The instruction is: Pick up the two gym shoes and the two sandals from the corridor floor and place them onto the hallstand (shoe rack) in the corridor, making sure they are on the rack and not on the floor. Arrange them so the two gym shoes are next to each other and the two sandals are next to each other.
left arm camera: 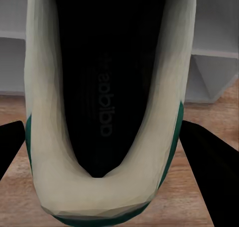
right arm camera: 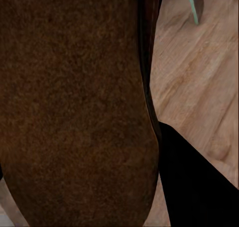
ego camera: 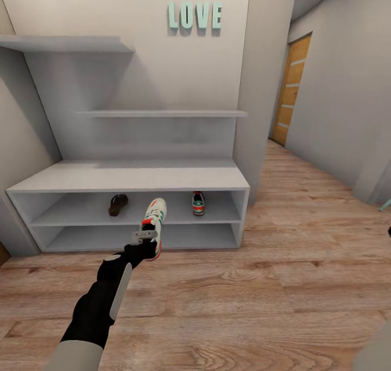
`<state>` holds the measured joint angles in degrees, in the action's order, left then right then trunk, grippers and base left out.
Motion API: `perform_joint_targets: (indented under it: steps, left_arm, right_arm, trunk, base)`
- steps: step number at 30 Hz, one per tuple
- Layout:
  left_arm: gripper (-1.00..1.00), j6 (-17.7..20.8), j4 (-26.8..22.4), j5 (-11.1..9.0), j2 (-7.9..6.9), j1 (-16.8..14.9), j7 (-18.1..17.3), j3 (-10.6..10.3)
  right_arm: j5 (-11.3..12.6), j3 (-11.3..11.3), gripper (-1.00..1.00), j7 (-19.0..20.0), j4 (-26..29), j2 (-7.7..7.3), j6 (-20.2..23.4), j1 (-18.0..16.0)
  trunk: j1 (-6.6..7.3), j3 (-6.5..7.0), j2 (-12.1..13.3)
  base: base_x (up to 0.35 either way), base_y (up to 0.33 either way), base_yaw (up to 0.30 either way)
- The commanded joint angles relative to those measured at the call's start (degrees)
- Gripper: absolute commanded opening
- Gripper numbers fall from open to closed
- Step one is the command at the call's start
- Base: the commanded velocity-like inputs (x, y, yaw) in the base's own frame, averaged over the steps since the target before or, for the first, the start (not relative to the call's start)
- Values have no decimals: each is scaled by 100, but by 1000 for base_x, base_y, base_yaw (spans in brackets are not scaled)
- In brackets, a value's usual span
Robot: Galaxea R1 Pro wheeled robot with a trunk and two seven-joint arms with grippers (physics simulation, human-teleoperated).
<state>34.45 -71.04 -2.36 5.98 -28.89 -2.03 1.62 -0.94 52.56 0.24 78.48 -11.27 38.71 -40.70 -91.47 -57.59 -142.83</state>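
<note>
Left arm (ego camera: 98, 306) reaches forward over the wood floor (ego camera: 260, 306). Left claw (ego camera: 144, 240) clamped on heel end of a gym shoe (ego camera: 153, 224), toe pointing at the shoe rack (ego camera: 130, 176). Shoe held off the floor, in front of the rack's open shelves, not yet on it. Left wrist view: open heel of this shoe (left arm camera: 107, 112) between two dark fingers (left arm camera: 211, 167), pressed at both sides.

Rack, upper open shelf, left to right: one brown sandal (ego camera: 118, 204); then, well apart past the held shoe, the second gym shoe (ego camera: 198, 203). Lower shelf bare.

"LOVE" letters (ego camera: 195, 16) on wall above. Wooden door (ego camera: 291, 89) down corridor at right.

Right wrist view: right claw shut around the second sandal (right arm camera: 74, 102), brown sole close to lens, one dark finger (right arm camera: 194, 187) beside it, floor beyond.
</note>
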Motion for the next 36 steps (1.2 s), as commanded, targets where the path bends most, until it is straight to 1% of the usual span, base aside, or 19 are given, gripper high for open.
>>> perform_joint_targets:
  steps: [1, 2, 3, 4, 7, 9, 10, 13, 14, 16, 18, 23, 26, 27, 32, 36]
  left_arm:
    - [-100, 41, -5, -21, 12, -3, -21, 13]
    - [-100, 45, -1, -20, 26, -3, -15, 10]
    - [-100, 53, 10, -19, 62, -5, -7, 7]
    - [-100, 58, 35, -19, 78, -9, -4, 7]
    - [-100, 193, 154, -15, 102, -18, 0, 5]
    - [-100, 411, 193, -12, 107, -19, 0, 5]
    - [-100, 554, 205, -11, 104, -20, -4, 5]
    - [-100, 678, 211, -11, 99, -20, -12, 0]
    - [-100, 708, 214, -10, 98, -20, -14, -2]
    - [-100, 723, 235, -10, 97, -21, -21, -3]
    - [-100, 721, 313, -10, 97, -21, -32, -7]
    - [-100, 685, 779, 6, 97, -25, -34, 4]
    - [-100, 679, 855, 12, 91, -28, -28, 16]
    - [-100, 679, 864, 12, 90, -30, -27, 18]
    - [-100, 677, 882, 19, 85, -69, -26, 22]
    - [-100, 679, 894, 28, 80, -226, -19, 22]
  right_arm:
    - [-29, 151, -100, -10, 4, -39, 32, -4]
    - [-35, 248, -100, -12, 6, -85, 32, -4]
    - [-44, 335, -100, -12, 7, -168, 32, -3]
    - [-47, 366, -100, -10, 8, -249, 32, -3]
    - [-46, 407, -100, -8, 9, -610, 48, 0]
    - [-56, 408, -100, -7, 6, -728, 134, -2]
    - [-64, 404, -100, -10, 3, -770, 268, -1]
    - [-70, 398, -100, -14, 1, -802, 612, -1]
    - [-72, 392, -100, -15, 1, -813, 790, 0]
    - [-73, 389, -100, -15, 1, -820, 908, -1]
    - [-73, 389, -100, -15, 1, -822, 948, 0]
    - [-73, 393, -100, -16, 7, -824, 985, -1]
    - [-73, 392, -100, -16, 9, -824, 989, -2]
    - [-73, 393, -100, -16, 9, -824, 989, -3]
    - [-81, 395, -100, -16, 9, -824, 990, -3]
    - [-84, 395, -100, -19, 9, -824, 990, 0]
  trunk:
    - [1, -6, -2]
    - [1, -6, -2]
    - [1, -6, -2]
    - [1, -6, -2]
    - [1, -6, -2]
    - [1, -6, -2]
    - [1, -6, -2]
    - [1, -6, -2]
    - [1, -6, -2]
    - [1, -6, -2]
    - [1, -6, -2]
    - [1, -6, -2]
    - [1, -6, -2]
    - [-20, -24, -41]
    - [-33, -141, -48]
    - [-43, -257, -53]
  base:
    - [0, 0, 0]
    - [0, 0, 0]
    - [0, 0, 0]
    - [0, 0, 0]
    - [0, 0, 0]
    - [0, 0, 0]
    - [0, 0, 0]
    - [0, 0, 0]
    - [0, 0, 0]
    - [0, 0, 0]
    - [0, 0, 0]
    - [0, 0, 0]
    - [0, 0, 0]
    - [0, 0, 0]
    - [0, 0, 0]
    - [0, 0, 0]
